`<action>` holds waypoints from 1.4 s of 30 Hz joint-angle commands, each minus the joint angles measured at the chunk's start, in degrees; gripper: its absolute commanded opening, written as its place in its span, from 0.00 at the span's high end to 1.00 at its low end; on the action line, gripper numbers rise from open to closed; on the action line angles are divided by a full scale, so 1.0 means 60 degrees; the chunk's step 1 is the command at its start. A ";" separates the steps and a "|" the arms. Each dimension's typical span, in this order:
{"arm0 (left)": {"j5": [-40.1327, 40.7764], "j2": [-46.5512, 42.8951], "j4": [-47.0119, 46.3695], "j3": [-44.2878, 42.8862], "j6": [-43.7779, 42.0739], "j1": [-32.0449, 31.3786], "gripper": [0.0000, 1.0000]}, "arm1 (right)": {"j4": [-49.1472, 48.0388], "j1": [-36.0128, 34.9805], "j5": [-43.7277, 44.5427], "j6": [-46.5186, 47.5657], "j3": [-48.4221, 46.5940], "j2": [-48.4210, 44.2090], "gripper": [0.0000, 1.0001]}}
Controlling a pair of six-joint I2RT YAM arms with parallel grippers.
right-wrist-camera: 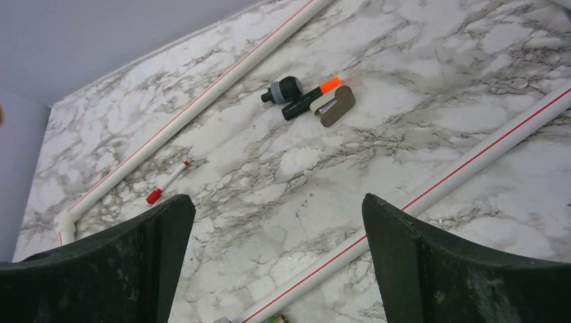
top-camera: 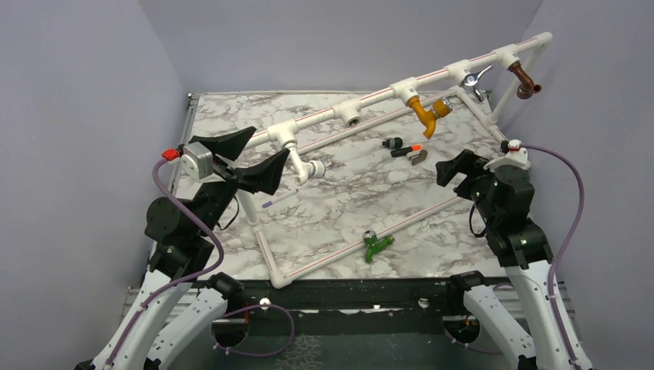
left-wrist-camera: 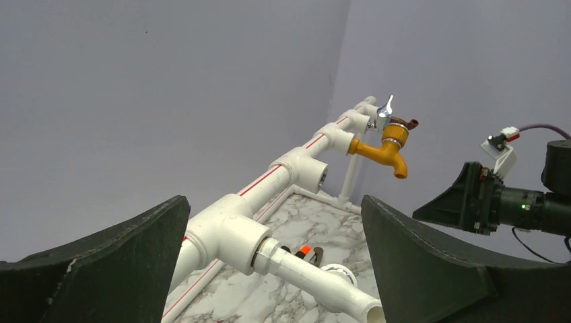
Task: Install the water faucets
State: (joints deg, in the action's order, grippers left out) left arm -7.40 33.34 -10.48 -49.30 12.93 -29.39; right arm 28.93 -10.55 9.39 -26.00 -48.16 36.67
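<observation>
Hovering spread and empty, left gripper and right gripper flank the pipe frame — green faucet against it.

Glossy green plastic faucet with a shiny metal knob on the smooth, marble-patterned tabletop.

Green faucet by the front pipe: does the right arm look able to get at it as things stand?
Probably yes. The green faucet lies in the open beside the low frame pipe, nothing over it, and the right pincer hangs open nearby; that pipe may crowd the grasp.
</observation>
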 commanded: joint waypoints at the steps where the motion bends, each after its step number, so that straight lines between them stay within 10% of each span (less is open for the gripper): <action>1: -0.0340 -0.0035 0.0060 -0.0243 0.0236 -0.0039 0.01 | 0.1443 -0.0015 -0.0268 0.0058 -0.0913 0.0200 0.00; 24: 0.0722 -0.0207 0.2957 -0.1245 0.0164 -0.0039 0.01 | 0.0128 -0.0028 -0.5753 0.1516 0.0322 0.0710 0.12; 42: 0.1162 -0.0326 0.3469 -0.1250 -0.0437 -0.0053 0.01 | -0.0150 -0.3038 -0.3455 0.0638 0.1301 0.2370 0.18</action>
State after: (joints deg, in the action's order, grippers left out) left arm -1.80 31.40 9.63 -55.48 11.81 -29.39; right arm 30.85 -25.30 -16.49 -19.99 -41.10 49.01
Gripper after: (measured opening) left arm 0.989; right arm 0.827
